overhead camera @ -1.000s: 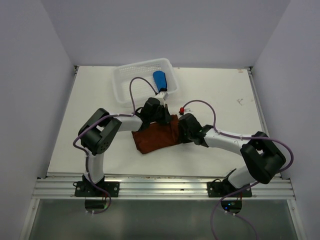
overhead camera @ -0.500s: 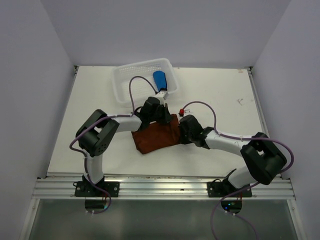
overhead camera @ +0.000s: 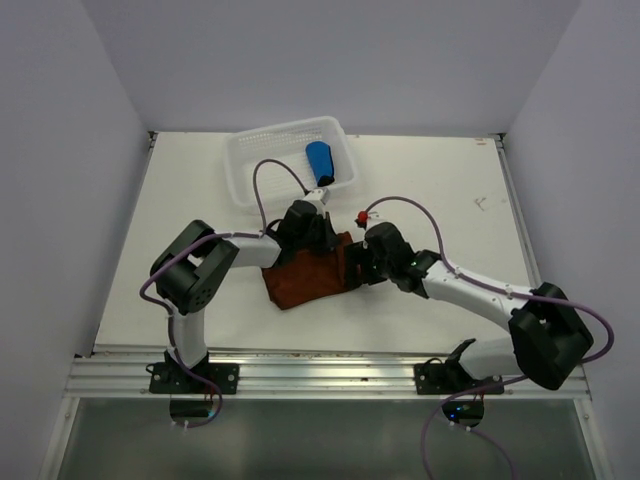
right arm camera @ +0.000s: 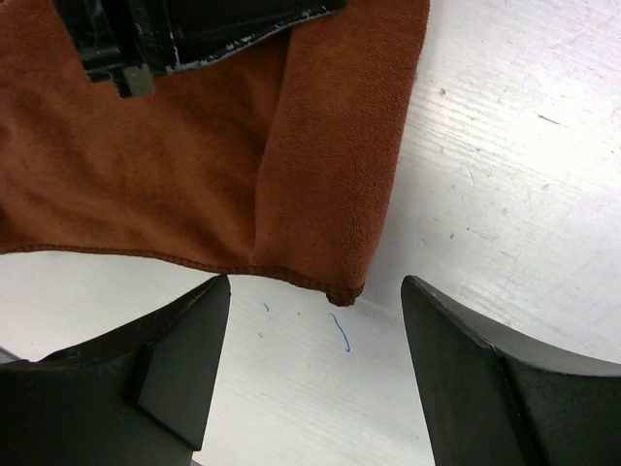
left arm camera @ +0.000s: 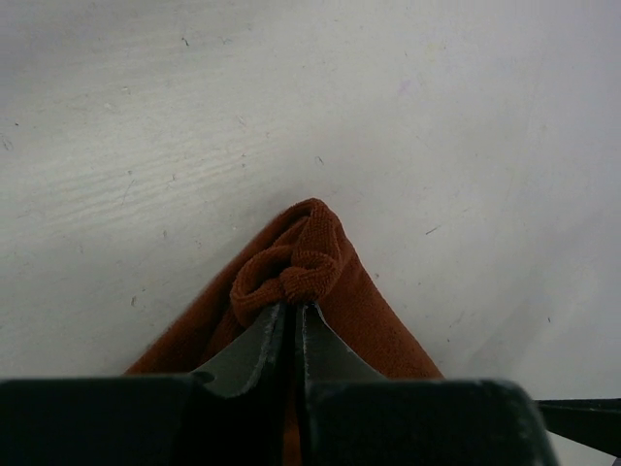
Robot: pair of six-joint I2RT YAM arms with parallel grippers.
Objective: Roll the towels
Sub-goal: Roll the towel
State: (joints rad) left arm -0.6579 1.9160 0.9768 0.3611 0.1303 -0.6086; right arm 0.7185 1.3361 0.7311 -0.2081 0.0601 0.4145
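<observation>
Out in the middle of the counter (overhead camera: 450, 190), your rust-brown towel (overhead camera: 300, 282) lies mostly flat and a bit skewed, with both arms reaching in over it. Your left gripper (left arm camera: 293, 325) is pressed together on the towel's far corner. Its wrist camera shows the cloth bunched into a small curled knot right at the fingertips, with the rest fanning back underneath toward the lens. From above, that gripper sits on the towel's far edge, the side nearest the basket (overhead camera: 243, 152).

Your right gripper (right arm camera: 315, 296) is spread wide with nothing between the fingers. It's at the towel's right-hand edge, and the hem and one corner of the cloth lie just ahead of the gap. You can see the left gripper's black body at the top of that same view. I can't tell whether the right fingers are touching the counter. A couple of faint blue pen marks (right arm camera: 340, 330) show on the bare surface there.

Your blue towel (overhead camera: 319, 160) sits as a tight roll inside the white basket at the far side, toward its right end, well apart from both grippers.
</observation>
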